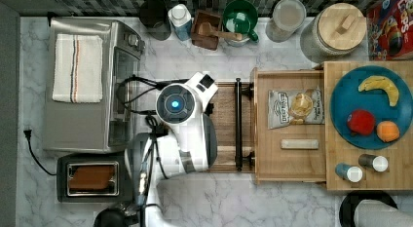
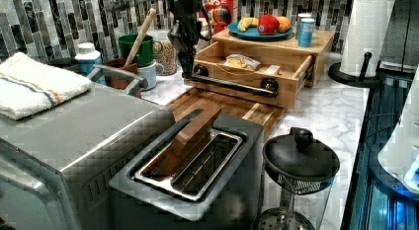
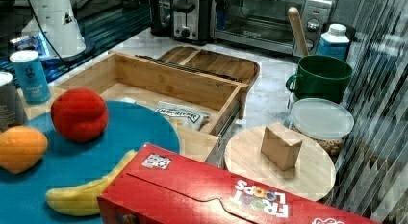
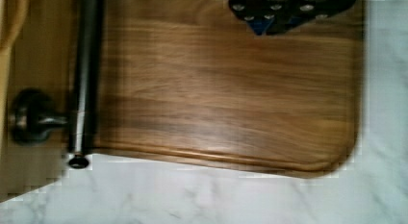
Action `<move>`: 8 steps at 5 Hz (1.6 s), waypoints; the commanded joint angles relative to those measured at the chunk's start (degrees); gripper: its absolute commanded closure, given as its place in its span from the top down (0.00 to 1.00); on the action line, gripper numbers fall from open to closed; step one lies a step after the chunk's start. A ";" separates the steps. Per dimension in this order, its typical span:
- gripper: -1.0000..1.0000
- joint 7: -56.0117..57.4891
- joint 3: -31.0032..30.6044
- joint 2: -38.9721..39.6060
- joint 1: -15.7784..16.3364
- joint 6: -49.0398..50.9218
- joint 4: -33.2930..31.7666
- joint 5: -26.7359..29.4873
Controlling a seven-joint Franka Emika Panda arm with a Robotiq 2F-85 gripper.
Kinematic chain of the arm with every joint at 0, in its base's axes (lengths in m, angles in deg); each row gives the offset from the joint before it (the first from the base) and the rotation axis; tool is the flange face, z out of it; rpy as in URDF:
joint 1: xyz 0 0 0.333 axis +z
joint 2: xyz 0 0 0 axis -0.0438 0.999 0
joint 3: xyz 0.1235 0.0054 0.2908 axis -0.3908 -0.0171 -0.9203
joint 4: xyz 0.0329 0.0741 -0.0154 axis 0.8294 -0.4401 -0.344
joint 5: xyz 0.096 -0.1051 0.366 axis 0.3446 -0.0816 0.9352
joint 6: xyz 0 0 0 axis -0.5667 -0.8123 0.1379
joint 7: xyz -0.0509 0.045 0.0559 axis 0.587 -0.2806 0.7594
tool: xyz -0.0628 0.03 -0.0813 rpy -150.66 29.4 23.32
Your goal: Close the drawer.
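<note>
While the drawer (image 1: 291, 161) stands pulled out from under the butcher-block top (image 1: 336, 173), the gripper (image 2: 187, 67) hangs just beside the far end of its handle bar (image 1: 238, 123) in the left view; whether it touches the bar I cannot tell. Its fingers are closed; whether on anything cannot be told either.

Pale bamboo-coloured wood forms the drawer, a shallow rectangular box with thin raised walls and a flat bottom. A crinkled snack bag (image 1: 295, 107) and a small pale bar (image 1: 299, 144) lie inside. Its handle is a dark metal rod on two round knobs, the near knob (image 4: 26, 117) showing in the wrist view.

Under the handle lies a darker brown board (image 4: 231, 89) with streaked grain, a grooved edge and rounded corners, resting on the white marbled counter (image 1: 219, 198). A blue plate (image 1: 341, 124) with fruit sits on the butcher-block top.
</note>
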 commanded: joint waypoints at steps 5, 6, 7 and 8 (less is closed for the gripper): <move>0.00 6.13 6.35 1.67 -9.03 -7.83 -4.97 -9.32; 0.00 12.11 7.25 3.23 -11.72 -10.41 -3.81 -8.05; 0.00 17.40 8.39 5.45 -14.44 -11.09 -1.97 -7.78; 0.00 23.21 10.23 7.05 -16.13 -11.76 -0.58 -6.49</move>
